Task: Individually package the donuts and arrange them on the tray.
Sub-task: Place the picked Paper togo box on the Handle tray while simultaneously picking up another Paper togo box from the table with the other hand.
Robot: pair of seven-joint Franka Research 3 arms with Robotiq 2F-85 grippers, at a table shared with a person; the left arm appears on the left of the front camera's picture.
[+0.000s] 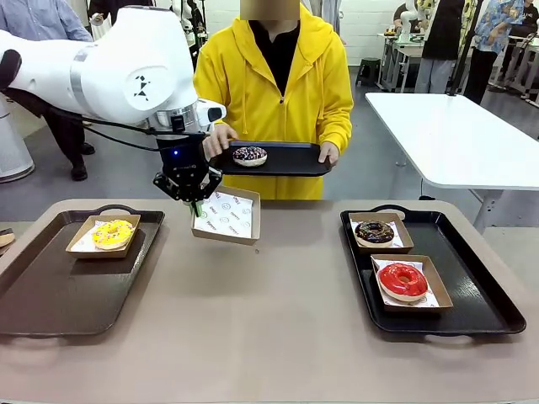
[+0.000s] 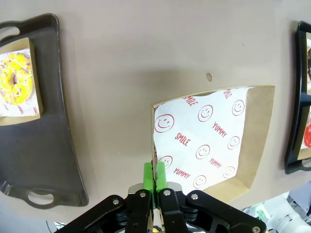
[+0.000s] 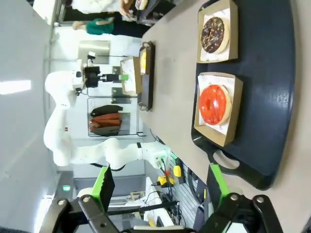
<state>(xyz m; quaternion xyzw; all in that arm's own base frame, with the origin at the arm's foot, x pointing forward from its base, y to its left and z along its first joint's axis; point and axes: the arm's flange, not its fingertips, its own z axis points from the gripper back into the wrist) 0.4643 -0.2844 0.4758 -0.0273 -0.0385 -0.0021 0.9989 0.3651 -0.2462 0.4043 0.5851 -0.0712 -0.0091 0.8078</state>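
Cardboard box (image 1: pixel 226 216), paper-lined and empty, hangs tilted above the table, left gripper (image 1: pixel 194 204) pinched shut on its rim. Right gripper (image 3: pixel 160 182) jaws spread wide, holding nothing. Yellow donut (image 1: pixel 113 233) boxed on left tray (image 1: pixel 50 286); chocolate donut (image 1: pixel 375 232) and red donut (image 1: pixel 402 279) boxed on right tray (image 1: pixel 480 295). Person holds a small tray (image 1: pixel 290 157) carrying the white-sprinkled donut (image 1: pixel 249 155).

We note the table (image 1: pixel 278 328) as matt, smooth, tan. The trays look like plastic: lower-left tray (image 1: pixel 50 295) dull brown, lower-right tray (image 1: pixel 480 295) black with a slight sheen. The box (image 2: pixel 260 141) at frame centre reads as plain brown cardboard, lined with printed white paper (image 2: pixel 204 141). The red-iced donut (image 1: pixel 402 279) is glossy; the yellow-iced donut (image 1: pixel 113 233) duller. Left gripper (image 2: pixel 154 175) pads are bright green, its body matt black.
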